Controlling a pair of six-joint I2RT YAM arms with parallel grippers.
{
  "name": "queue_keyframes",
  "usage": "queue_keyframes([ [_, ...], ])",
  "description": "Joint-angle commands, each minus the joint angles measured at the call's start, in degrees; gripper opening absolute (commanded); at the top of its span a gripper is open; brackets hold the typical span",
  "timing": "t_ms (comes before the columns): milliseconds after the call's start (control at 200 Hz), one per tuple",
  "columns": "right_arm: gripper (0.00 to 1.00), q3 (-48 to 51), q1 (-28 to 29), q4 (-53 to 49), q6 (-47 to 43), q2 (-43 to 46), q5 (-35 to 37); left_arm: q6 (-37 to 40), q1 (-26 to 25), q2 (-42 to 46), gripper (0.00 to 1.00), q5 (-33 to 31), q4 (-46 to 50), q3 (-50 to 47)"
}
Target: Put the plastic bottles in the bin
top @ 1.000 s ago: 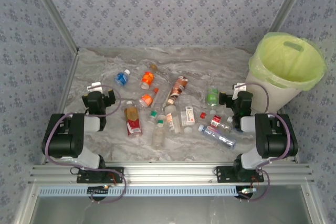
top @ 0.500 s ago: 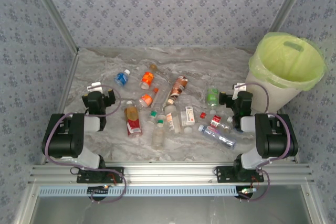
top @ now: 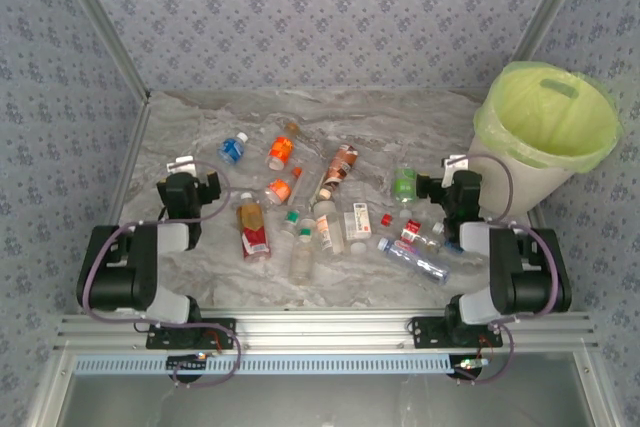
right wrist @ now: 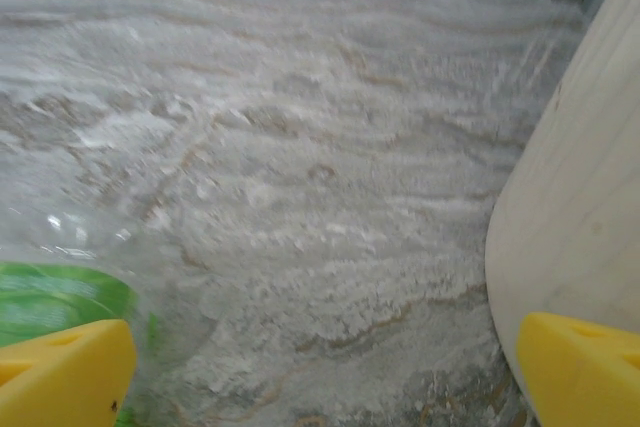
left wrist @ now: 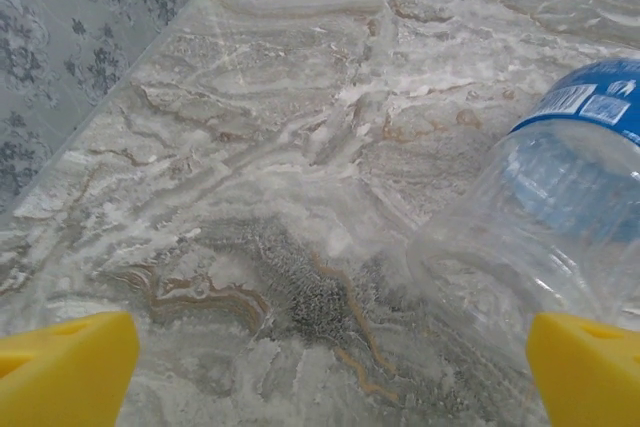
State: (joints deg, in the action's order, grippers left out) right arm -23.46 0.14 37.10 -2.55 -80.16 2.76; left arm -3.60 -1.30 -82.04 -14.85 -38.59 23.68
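Note:
Several small plastic bottles lie scattered mid-table: a blue-labelled one [top: 232, 148], an orange one [top: 279, 153], a red-labelled one [top: 252, 228] and a green one [top: 404, 184] among them. The off-white bin [top: 545, 137] with its lime-green bag stands at the right. My left gripper [top: 188, 187] hovers low at the left, open and empty; the blue-labelled bottle [left wrist: 560, 197] lies ahead to its right. My right gripper [top: 452, 187] is open and empty between the green bottle [right wrist: 60, 307] and the bin wall [right wrist: 575, 217].
Patterned walls and metal frame posts close in the marble table [top: 330, 112] on three sides. The left wall [left wrist: 70, 57] runs close beside my left gripper. Bare marble lies ahead of both grippers.
Both arms have shifted slightly: their elbow housings sit a little lower and further outward. The bottles and bin have not moved.

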Motion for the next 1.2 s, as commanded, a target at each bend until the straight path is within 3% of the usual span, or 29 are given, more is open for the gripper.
queue_keyframes([
  [0, 1.00, -3.30, 0.97, -8.10, -1.83, 6.35, -1.46, 0.32, -0.50, 6.96, 0.99, -0.05, 7.11, 3.55],
  [105, 1.00, -5.96, 2.18, -15.07, -1.51, 10.85, -2.10, -3.84, -0.52, 11.69, 1.00, -0.92, 11.79, 4.79],
  [250, 1.00, -10.15, 4.29, -25.77, 4.81, 15.85, -0.99, -12.69, -0.86, 16.02, 0.99, -1.26, 27.36, 10.96],
  [475, 1.00, -15.13, 4.68, -42.80, 17.36, 17.11, -4.31, -27.28, -1.41, 20.56, 0.99, 5.42, 43.06, 14.60],
  [655, 1.00, -24.09, 7.01, -57.14, 21.11, 7.74, -8.11, -33.64, -1.37, 25.44, 1.00, 12.82, 43.87, 10.12],
  [775, 1.00, -28.30, 10.71, -59.76, 22.32, 0.29, -2.13, -36.60, -1.39, 28.55, 1.00, 14.39, 45.79, 7.97],
  [1044, 1.00, -37.07, 14.23, -64.83, 27.09, -13.68, 7.77, -34.77, -1.15, 30.09, 0.99, 14.48, 54.83, 10.15],
  [1194, 0.88, -39.93, 15.62, -63.90, 25.03, -19.51, 8.03, -34.81, -0.94, 30.78, 1.00, 15.21, 55.33, 9.39],
])
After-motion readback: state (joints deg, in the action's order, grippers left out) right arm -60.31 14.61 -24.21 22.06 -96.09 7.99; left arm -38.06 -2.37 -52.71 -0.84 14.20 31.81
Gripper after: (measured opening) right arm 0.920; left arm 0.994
